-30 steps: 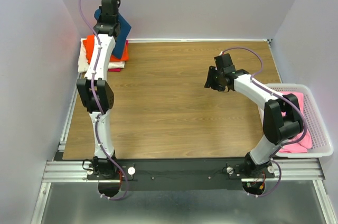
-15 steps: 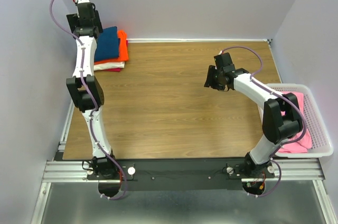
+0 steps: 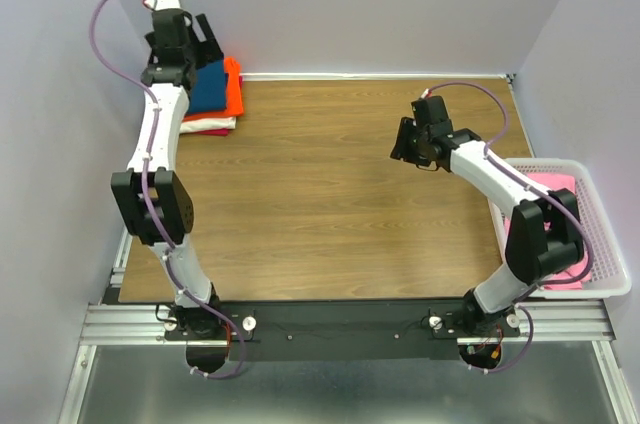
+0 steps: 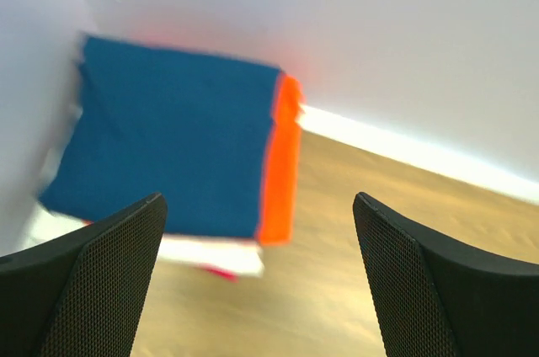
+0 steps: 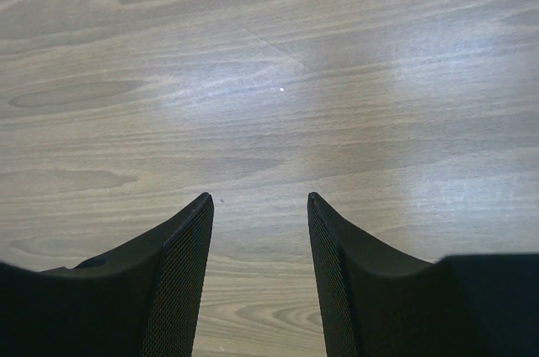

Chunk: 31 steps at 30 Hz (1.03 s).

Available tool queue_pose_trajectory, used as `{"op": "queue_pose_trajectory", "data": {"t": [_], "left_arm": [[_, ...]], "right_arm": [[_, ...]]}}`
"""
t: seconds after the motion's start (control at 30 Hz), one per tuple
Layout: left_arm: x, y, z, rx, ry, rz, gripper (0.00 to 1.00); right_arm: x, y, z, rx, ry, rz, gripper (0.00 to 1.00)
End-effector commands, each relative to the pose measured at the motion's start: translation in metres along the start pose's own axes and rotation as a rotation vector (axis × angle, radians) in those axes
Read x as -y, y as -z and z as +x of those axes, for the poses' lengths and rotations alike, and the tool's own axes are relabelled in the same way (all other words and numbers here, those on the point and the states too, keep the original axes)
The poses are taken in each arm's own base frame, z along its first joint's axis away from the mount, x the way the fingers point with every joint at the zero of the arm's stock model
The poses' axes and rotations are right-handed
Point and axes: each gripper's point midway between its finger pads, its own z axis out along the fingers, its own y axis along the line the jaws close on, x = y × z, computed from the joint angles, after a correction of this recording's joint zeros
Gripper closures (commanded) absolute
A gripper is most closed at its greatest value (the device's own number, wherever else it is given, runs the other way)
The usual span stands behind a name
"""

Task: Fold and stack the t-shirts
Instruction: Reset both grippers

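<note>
A stack of folded t-shirts sits in the table's far left corner. The navy one (image 3: 207, 87) (image 4: 168, 138) lies on top, with the orange (image 3: 233, 90) (image 4: 285, 163), cream-white (image 3: 208, 124) (image 4: 210, 253) and a sliver of red (image 4: 221, 273) under it. My left gripper (image 3: 200, 39) (image 4: 258, 205) hovers open high above the stack, holding nothing. A crumpled pink t-shirt (image 3: 566, 244) lies in the basket at the right. Over bare wood right of centre my right gripper (image 3: 405, 144) (image 5: 259, 197) stands open and empty.
The white mesh basket (image 3: 600, 219) sits at the table's right edge, beside the right arm's elbow. Pale walls close in on the left, back and right, and the stack sits tight in the left corner. The wooden tabletop (image 3: 320, 194) stretches between the arms.
My left gripper has opened and let the navy t-shirt down on the stack, then tilted. The right arm shifted only slightly.
</note>
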Motion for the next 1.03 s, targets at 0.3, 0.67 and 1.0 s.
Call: {"op": "queue_pose_trajectory", "data": {"t": [0.3,0.67,1.0], "left_arm": [[0.128,0.146,0.094,-0.085,-0.080,0.363,0.02],[0.155,0.217,0.134,-0.115,-0.195,0.548,0.02],[0.136,0.235,0.150,-0.074,-0.203,0.559,0.02]], "right_arm": [[0.023,0.072,-0.037,0.252,-0.082,0.084,0.43],[0.053,0.108,-0.021,0.349,-0.127,0.130,0.38],[0.061,0.117,-0.016,0.375,-0.127,0.140,0.34]]}}
